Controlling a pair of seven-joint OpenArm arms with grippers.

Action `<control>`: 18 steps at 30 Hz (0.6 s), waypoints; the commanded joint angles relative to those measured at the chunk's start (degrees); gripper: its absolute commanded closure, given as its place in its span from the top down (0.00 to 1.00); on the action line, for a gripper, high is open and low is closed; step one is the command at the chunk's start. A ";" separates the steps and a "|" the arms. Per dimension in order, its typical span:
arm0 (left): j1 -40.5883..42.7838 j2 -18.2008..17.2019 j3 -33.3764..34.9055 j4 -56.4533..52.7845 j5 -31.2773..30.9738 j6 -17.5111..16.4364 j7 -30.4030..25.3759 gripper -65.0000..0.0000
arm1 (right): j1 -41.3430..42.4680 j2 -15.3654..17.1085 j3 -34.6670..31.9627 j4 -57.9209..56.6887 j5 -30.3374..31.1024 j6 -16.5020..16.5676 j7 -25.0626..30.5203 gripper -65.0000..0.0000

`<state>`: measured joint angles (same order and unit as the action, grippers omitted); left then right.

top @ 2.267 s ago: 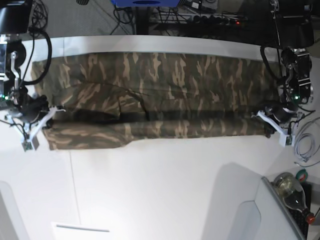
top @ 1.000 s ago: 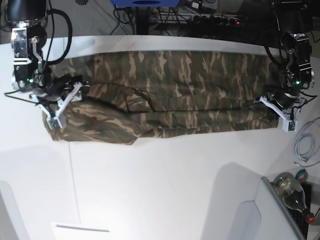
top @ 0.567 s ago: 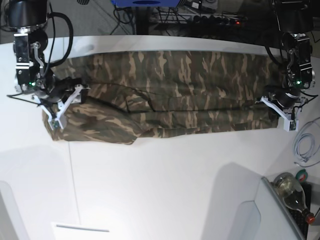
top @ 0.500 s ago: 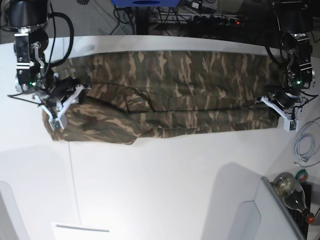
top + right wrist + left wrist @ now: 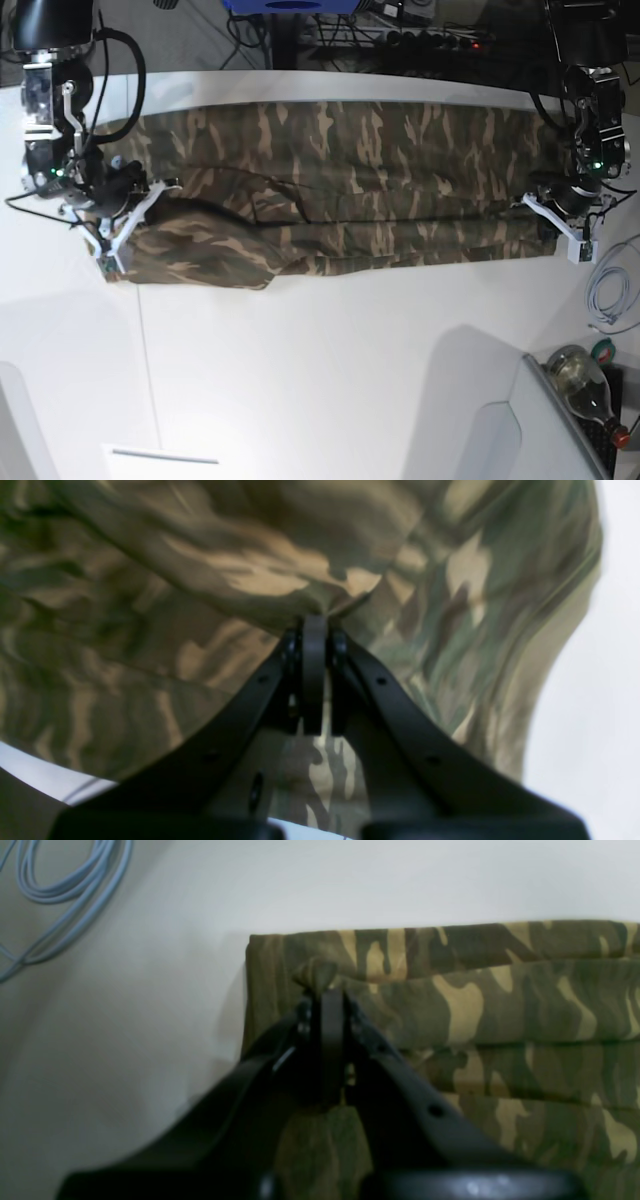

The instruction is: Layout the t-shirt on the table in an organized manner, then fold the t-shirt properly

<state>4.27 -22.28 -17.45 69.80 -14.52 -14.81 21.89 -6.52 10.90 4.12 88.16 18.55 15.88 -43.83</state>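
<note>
The camouflage t-shirt (image 5: 340, 190) lies as a long band across the back of the white table (image 5: 330, 350), its front part doubled over. In the base view my right gripper (image 5: 113, 250) is at the shirt's left end. The right wrist view shows this gripper (image 5: 314, 622) shut on a raised pinch of the t-shirt (image 5: 250, 570). My left gripper (image 5: 571, 243) is at the shirt's right end. In the left wrist view it (image 5: 324, 992) is shut on a small tuft near the corner of the t-shirt (image 5: 475, 990), which lies flat on the table (image 5: 125, 1015).
A coil of grey cable (image 5: 605, 290) (image 5: 50, 890) lies on the table beyond the shirt's right end. A bottle (image 5: 585, 385) and a raised white panel (image 5: 480, 430) are at the front right. A thin dark seam (image 5: 148, 370) crosses the table. Cables and a power strip (image 5: 430, 38) sit behind it.
My right gripper has just closed again on the shirt's left end and shifted slightly toward the table's front. The left arm has stayed put.
</note>
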 commanded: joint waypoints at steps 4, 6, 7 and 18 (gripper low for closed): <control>-0.01 -1.41 -0.44 3.04 -0.11 0.43 -1.10 0.00 | 0.15 0.66 0.41 5.60 0.31 -0.01 -3.59 0.00; 1.22 -1.50 -0.44 5.85 -0.11 0.43 0.57 0.00 | -0.20 0.75 0.41 7.88 0.22 -0.01 -4.91 0.00; 1.57 -1.50 -0.44 7.61 0.06 0.43 1.89 0.00 | -0.46 0.75 0.41 8.94 0.14 -0.01 -5.62 0.00; 4.12 -2.02 -0.53 12.09 0.24 0.43 6.46 0.00 | -5.92 0.75 5.15 19.14 0.05 -0.01 -9.05 0.00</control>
<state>9.15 -22.92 -17.47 80.97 -13.93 -14.85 29.67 -12.84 11.20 8.99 106.17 17.85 15.90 -53.84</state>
